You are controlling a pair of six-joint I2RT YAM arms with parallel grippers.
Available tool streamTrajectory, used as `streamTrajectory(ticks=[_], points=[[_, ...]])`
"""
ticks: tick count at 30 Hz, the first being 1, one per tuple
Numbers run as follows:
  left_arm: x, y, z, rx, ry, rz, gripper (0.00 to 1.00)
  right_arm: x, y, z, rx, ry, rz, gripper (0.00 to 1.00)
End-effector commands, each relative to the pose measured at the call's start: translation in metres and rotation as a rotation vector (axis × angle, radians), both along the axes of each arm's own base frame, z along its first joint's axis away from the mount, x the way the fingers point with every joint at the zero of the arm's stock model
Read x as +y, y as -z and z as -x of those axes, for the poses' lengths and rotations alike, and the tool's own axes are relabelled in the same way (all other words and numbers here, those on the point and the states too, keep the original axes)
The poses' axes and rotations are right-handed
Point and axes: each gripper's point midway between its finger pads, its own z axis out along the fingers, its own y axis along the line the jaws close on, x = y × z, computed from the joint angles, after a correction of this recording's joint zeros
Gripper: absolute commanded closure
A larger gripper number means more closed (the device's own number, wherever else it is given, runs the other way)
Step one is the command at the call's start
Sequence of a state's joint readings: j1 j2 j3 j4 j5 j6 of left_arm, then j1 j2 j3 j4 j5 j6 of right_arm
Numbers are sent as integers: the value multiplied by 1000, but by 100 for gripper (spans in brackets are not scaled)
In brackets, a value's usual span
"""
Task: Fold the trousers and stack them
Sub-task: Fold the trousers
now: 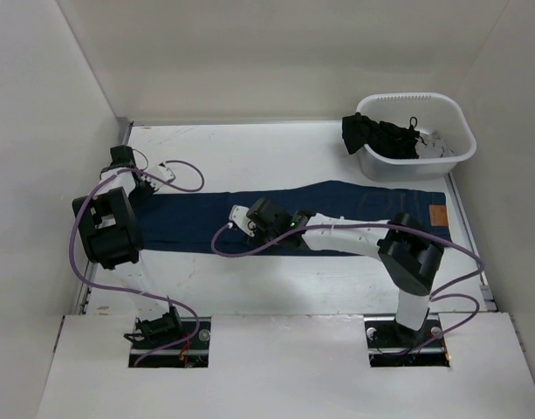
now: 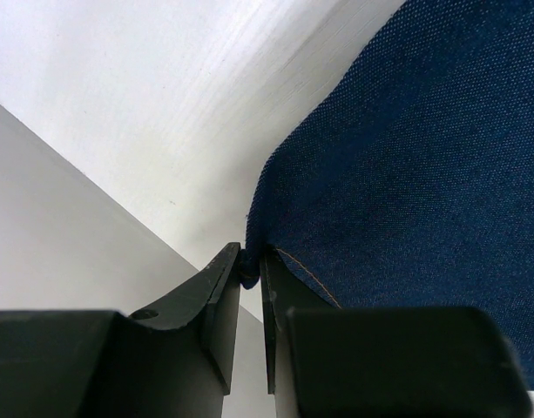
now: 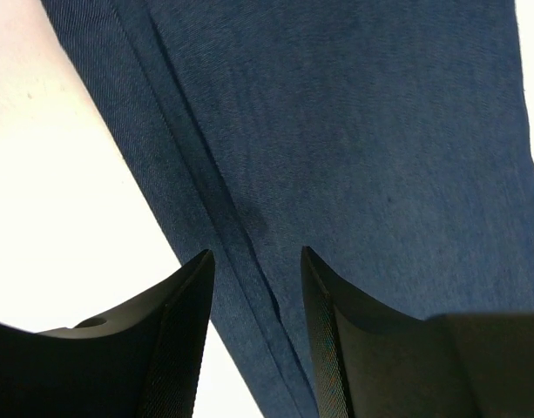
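**Hem pinched, mid-leg grip not yet made**

- Right gripper (image 3: 253, 287): jaws partly apart, tips pointing down at the denim. They straddle the long side seam at the leg's near edge. Nothing looks pinched between them; the cloth lies flat just beyond the tips.
- Left gripper (image 2: 252, 268): clamped tight on the corner of the hem. A small nub of denim sits between the fingers, with the orange stitching just beside the right-hand one.
- The trousers (image 1: 363, 201) lie flat and full length on the table (image 1: 250, 157). They run from the left gripper's pinch, under the right gripper, to the waistband and its tan patch (image 1: 437, 215), well off to the right gripper's outer side.
- Beyond the waistband stands a white basket (image 1: 407, 168) holding black garments (image 1: 380, 135). It plays no part in this step.

Judgement: the step in hand is securing two holds for the first fold, leg end toward the waist. To do it well, the right jaws should go low enough to catch every layer at the seam, not the top ply alone. Both grips should then lift level, so the leg carries over without twisting.
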State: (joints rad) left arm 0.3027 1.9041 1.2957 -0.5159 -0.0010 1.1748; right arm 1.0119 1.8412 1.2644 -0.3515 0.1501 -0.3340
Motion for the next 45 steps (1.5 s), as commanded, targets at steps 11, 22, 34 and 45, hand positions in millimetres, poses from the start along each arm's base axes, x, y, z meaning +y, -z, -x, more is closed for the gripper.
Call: streamTrajectory(ticks=[11, 22, 34, 45], points=[[3, -26, -4, -55, -1, -21, 89, 12, 18, -6, -67, -90, 51, 53], [2, -25, -1, -52, -1, -20, 89, 2, 25, -24, -124, -47, 96, 64], [3, -25, 1, -50, 1, -19, 89, -1, 16, -36, -186, -9, 105, 100], [5, -47, 1, -65, 28, -40, 92, -8, -47, 19, -200, -125, 43, 100]])
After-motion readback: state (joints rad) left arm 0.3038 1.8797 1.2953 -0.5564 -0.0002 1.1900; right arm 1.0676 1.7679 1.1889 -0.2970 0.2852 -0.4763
